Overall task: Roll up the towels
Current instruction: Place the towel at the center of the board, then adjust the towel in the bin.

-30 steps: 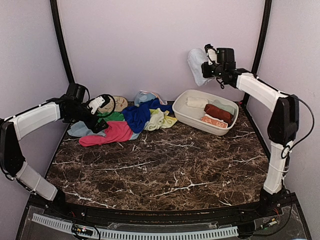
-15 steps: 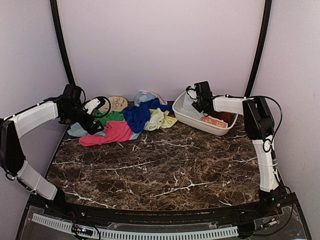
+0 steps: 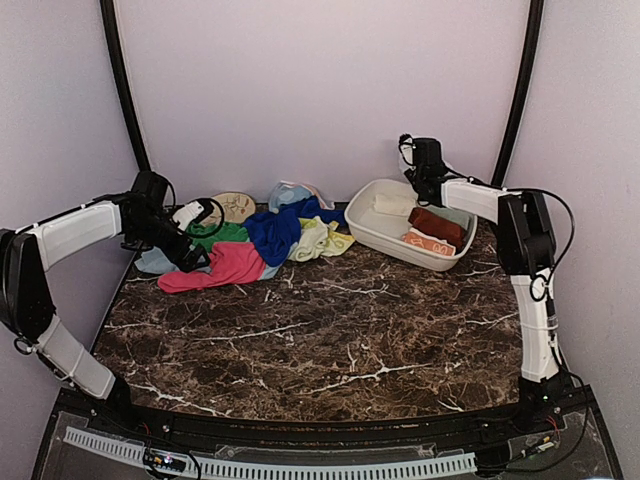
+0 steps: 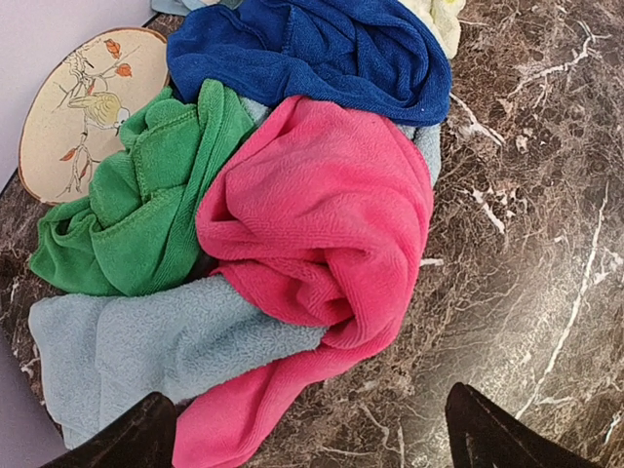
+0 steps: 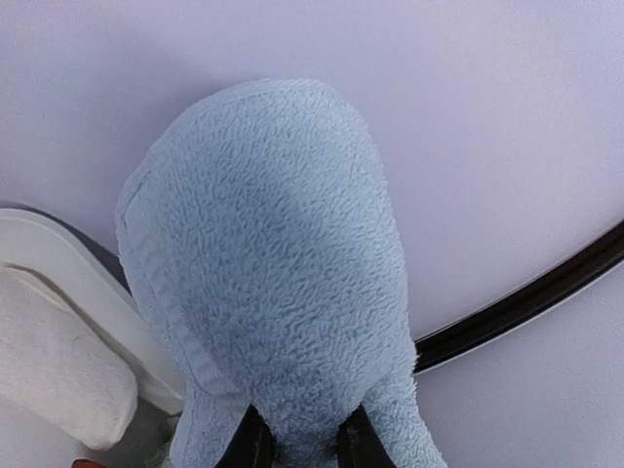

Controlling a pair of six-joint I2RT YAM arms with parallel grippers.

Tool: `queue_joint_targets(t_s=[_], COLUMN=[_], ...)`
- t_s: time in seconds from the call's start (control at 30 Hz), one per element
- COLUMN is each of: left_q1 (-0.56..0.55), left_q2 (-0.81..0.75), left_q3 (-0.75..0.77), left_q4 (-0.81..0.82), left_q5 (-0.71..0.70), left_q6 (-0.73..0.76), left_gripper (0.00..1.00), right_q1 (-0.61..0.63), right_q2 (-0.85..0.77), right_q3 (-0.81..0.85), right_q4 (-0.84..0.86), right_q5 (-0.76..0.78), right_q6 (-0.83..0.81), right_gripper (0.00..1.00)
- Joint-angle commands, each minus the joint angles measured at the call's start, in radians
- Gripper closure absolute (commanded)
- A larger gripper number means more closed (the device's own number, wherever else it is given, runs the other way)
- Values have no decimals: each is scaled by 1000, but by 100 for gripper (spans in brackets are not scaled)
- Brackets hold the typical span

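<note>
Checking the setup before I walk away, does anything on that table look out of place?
A round tan disc painted with a bird lies at the back left, its edge under the green towel. It isn't laundry, so it looks out of place.

I've swung my right gripper (image 5: 304, 447) down from high by the back wall, into the basin, then back up to its far rim. The pale blue towel (image 5: 273, 263) came along, though I can barely make it out from above.
</note>
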Motion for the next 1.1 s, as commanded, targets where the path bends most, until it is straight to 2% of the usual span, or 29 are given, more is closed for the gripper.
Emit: queue_joint_targets(t_s=[0.0, 0.13, 0.23, 0.33, 0.47, 0.7, 0.83, 1.07], left_q1=[5, 7, 13, 27, 37, 49, 53, 54], left_q2=[23, 45, 59, 69, 65, 58, 54, 60], left_q3=[27, 36, 51, 66, 73, 70, 62, 50], left_q4=[-29, -31, -47, -62, -67, -67, -69, -62], left_q5=[14, 21, 30, 36, 37, 32, 38, 40], left_q6=[-20, -26, -26, -29, -20, -13, -13, -13], left_gripper=[1, 1, 1, 1, 1, 1, 1, 1], right_q1=[-18, -1, 29, 49, 68, 72, 67, 66], right_q2=[-60, -33, 24, 76, 77, 105, 153, 78], right_q3=[-67, -101, -86, -56, -94, -70, 8, -147], right_q4=[189, 182, 103, 20, -33, -203, -329, -235], right_q5=[104, -37, -144, -216, -324, -399, -413, -445], right_q6=[-17, -92, -133, -102, -81, -83, -64, -107], right_gripper=[100, 100, 100, 100, 100, 100, 100, 100])
